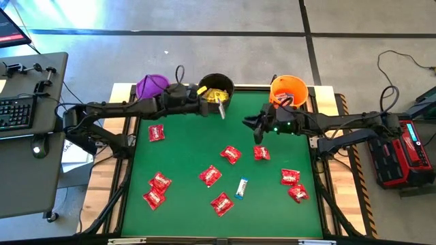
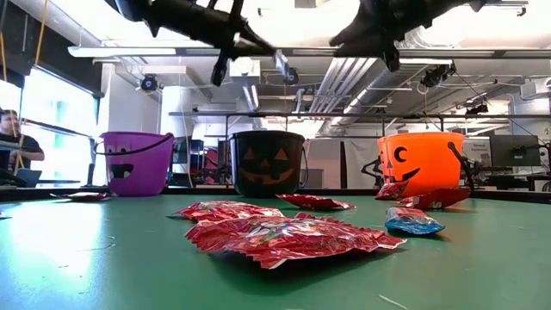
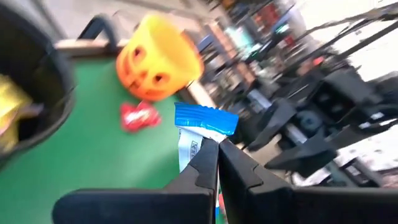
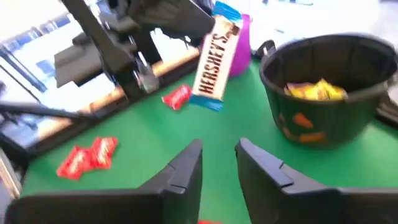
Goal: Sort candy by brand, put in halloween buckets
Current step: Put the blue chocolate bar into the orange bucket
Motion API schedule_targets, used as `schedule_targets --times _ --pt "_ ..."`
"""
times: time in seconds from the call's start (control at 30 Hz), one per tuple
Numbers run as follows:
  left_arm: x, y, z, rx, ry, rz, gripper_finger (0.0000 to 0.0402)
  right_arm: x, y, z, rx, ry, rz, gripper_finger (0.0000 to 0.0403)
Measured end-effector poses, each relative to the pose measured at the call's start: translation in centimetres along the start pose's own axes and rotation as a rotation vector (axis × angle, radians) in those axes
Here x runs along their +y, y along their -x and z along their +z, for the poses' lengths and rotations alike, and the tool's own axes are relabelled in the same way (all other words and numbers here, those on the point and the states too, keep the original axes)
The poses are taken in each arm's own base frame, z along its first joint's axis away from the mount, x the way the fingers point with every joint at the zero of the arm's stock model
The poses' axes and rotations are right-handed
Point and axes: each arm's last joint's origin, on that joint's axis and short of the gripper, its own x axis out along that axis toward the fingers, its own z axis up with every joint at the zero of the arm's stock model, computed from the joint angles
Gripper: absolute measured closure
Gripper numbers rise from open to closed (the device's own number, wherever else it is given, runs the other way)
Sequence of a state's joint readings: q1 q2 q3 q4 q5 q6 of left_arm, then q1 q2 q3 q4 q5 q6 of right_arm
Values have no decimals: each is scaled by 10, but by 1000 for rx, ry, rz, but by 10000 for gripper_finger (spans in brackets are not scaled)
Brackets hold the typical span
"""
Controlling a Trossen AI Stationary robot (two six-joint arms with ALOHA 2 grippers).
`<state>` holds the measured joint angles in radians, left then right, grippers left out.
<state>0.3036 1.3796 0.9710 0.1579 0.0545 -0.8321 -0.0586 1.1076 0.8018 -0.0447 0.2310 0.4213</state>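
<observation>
Taking the black bucket (image 1: 216, 87) as landmark and working from the near edge of the table (image 1: 184, 218) backwards: most of the candy lies well in front of it — red packets (image 1: 210, 176) scattered over the green, with one white-and-blue bar (image 1: 241, 188) flat among them. Closer in, the right gripper (image 1: 259, 127) hangs to the bucket's right and a little forward, its fingers (image 4: 184, 165) spread with a clear gap and nothing between them; it faces the bucket across bare green. Just at the bucket's front rim, the left gripper (image 1: 219, 102) is pressed together on a second bar (image 4: 215, 64), pinching one end so the bar hangs with its long axis roughly upright, the free end down. That bar sits between the two grippers, toward the bucket from the right one, so it looks like a handover, or else a carry, may be in hand. The black bucket holds yellow packets (image 4: 316, 91), so the bar probably belongs elsewhere. Beside it, the purple bucket (image 1: 151, 86) stands to the left by the left arm and the orange bucket (image 1: 289, 90) to the right, behind the right gripper.
</observation>
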Motion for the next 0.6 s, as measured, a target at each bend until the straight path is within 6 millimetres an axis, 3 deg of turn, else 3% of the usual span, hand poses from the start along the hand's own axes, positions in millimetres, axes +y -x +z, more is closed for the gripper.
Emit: schedule_targets --times 0.37,0.6 --pt "-29 3 7 -112 -242 -287 401 19 -3 32 -120 -139 195 150" --pt "-41 8 8 -62 -354 -517 401 27 -22 53 -102 -151 301 121"
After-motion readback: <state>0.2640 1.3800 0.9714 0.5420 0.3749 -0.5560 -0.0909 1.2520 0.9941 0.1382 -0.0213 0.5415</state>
